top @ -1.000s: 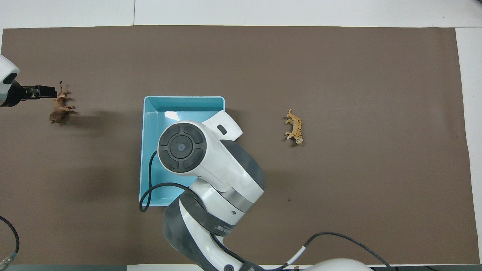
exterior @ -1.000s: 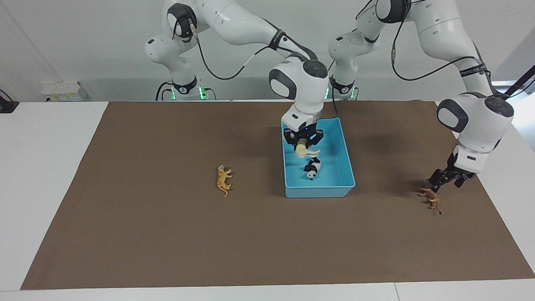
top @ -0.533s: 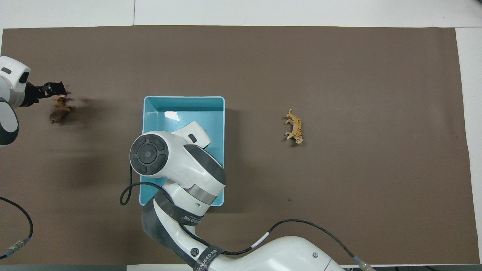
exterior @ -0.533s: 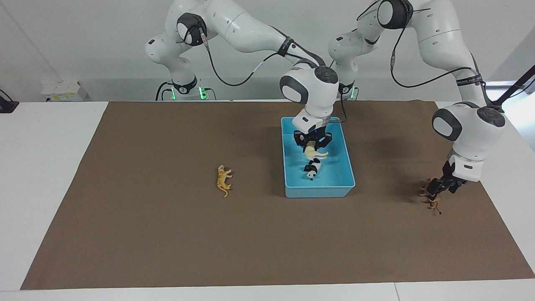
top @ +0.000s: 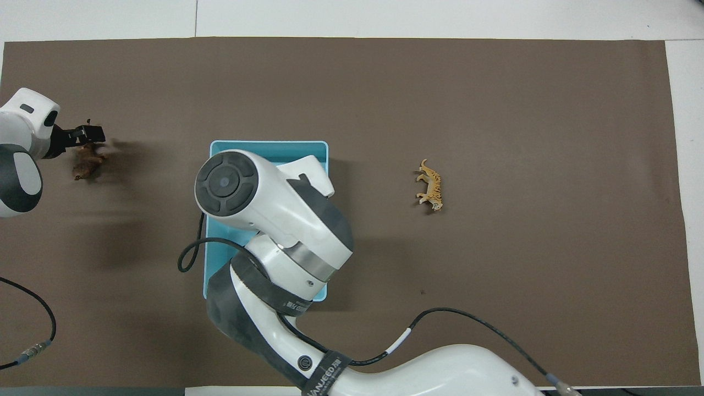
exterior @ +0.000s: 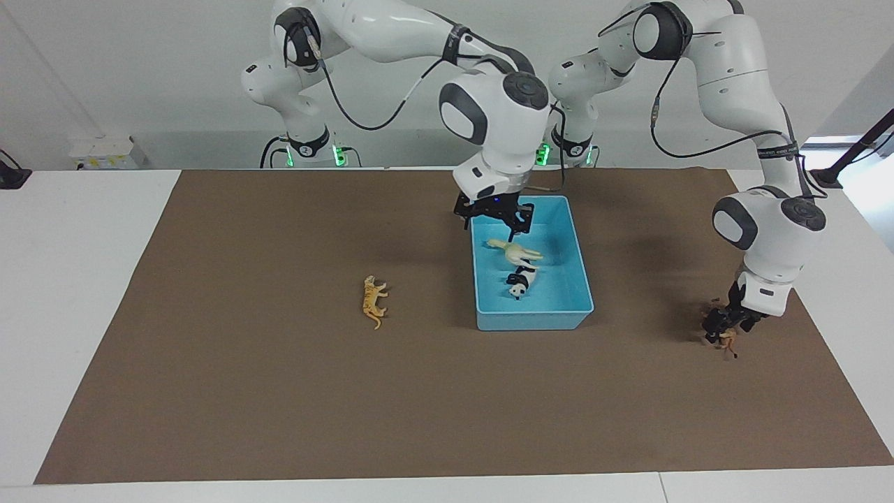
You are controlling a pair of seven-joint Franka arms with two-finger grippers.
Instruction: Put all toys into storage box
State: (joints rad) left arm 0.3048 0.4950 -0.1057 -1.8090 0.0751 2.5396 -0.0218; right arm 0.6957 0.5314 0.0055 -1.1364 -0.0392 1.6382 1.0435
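The light blue storage box (exterior: 534,318) stands mid-table, and its rim also shows in the overhead view (top: 269,147). The cream-white horse (exterior: 515,250) and the panda (exterior: 520,283) lie inside it; the right arm hides both from overhead. My right gripper (exterior: 496,218) is open and empty above the box's side nearest the tiger. The orange tiger (exterior: 374,300) lies on the mat toward the right arm's end, also seen from overhead (top: 430,186). The brown lion (exterior: 726,339) (top: 85,165) is at the left arm's end. My left gripper (exterior: 721,325) (top: 88,133) is down on the lion.
A brown mat (exterior: 279,391) covers the white table. A black stand (exterior: 855,150) leans in at the left arm's end. A white power strip (exterior: 105,152) sits off the mat near the right arm's base.
The right gripper opened and dropped the horse into the box, then rose. The left gripper came down onto the lion.
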